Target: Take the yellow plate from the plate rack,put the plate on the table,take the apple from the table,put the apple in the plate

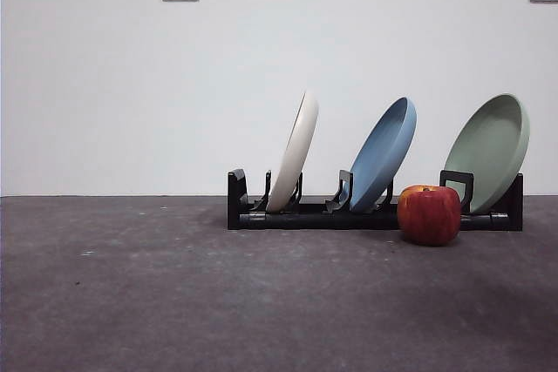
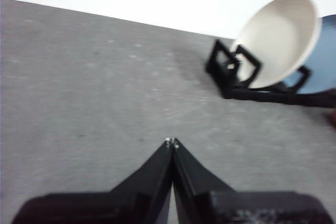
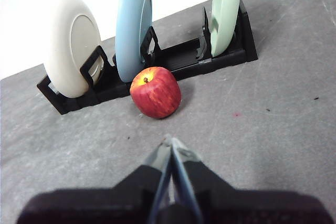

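The yellow plate (image 1: 296,152), pale cream, leans in the left slot of the black plate rack (image 1: 366,215); it shows too in the left wrist view as the yellow plate (image 2: 278,40) and in the right wrist view as the yellow plate (image 3: 71,45). The red apple (image 1: 429,214) stands on the grey table (image 1: 174,294) just in front of the rack, between the blue and green plates. My left gripper (image 2: 171,142) is shut and empty, well off from the rack's cream-plate end. My right gripper (image 3: 171,141) is shut and empty, a short way from the apple (image 3: 155,92).
A blue plate (image 1: 384,154) stands in the rack's middle slot and a pale green plate (image 1: 493,147) in the right one. A white wall with two sockets rises behind the table. Neither arm shows in the front view.
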Robot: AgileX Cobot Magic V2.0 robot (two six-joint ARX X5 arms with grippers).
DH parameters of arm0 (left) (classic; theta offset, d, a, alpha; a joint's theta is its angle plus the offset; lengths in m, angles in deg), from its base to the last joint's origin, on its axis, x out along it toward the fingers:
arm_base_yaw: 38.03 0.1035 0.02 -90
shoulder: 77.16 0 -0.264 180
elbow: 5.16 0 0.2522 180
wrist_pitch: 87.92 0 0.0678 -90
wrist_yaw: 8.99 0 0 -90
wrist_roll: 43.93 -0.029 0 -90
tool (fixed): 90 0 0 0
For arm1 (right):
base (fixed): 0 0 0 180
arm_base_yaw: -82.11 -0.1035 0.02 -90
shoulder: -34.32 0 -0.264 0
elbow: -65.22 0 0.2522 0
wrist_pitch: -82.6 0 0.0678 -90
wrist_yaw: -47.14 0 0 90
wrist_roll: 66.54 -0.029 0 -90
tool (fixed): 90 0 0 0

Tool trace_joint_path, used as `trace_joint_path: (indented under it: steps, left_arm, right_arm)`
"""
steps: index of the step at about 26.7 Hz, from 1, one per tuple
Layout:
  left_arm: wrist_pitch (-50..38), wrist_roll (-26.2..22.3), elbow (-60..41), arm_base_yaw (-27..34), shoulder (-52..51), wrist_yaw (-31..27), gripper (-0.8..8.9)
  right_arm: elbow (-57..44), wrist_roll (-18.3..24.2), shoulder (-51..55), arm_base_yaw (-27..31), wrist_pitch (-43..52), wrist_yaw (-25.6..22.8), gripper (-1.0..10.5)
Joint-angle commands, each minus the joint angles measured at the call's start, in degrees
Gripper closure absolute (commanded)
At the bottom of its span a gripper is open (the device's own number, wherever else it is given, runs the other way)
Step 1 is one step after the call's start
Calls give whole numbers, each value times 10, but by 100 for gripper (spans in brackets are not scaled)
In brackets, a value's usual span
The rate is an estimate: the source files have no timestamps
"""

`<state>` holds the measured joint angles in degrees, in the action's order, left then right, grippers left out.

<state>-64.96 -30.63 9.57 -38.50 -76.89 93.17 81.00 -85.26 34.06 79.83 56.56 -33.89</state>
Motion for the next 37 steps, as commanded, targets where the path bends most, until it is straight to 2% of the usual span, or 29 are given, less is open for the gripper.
trace_joint_path:
  steps: [1,4,10,12,15,19,27,30,37]
  left_arm:
    - [-5,47,4,2,-2,22,820]
    - [-2,76,25,2,-2,42,820]
    - [6,95,93,2,5,76,820]
    - [21,94,123,2,15,81,820]
    - [54,89,174,2,37,106,820]
    - [107,50,246,2,73,147,820]
    - [240,-44,369,2,154,245,820]
    - [296,-77,405,2,175,266,820]
    - [397,-149,461,1,202,269,820]
  right_arm:
    - [9,-44,-1,0,4,1,956]
    - [35,-59,-6,0,2,1,956]
    - [125,-57,-45,0,-18,1,958]
    - [164,-43,-67,-1,-43,5,958]
    - [228,7,-108,-2,-93,45,958]
    - [318,72,-159,-2,-186,93,958]
    - [481,193,-247,-9,-374,153,958]
    - [525,218,-267,-16,-437,180,958]
    - [560,238,-281,-27,-541,180,958]
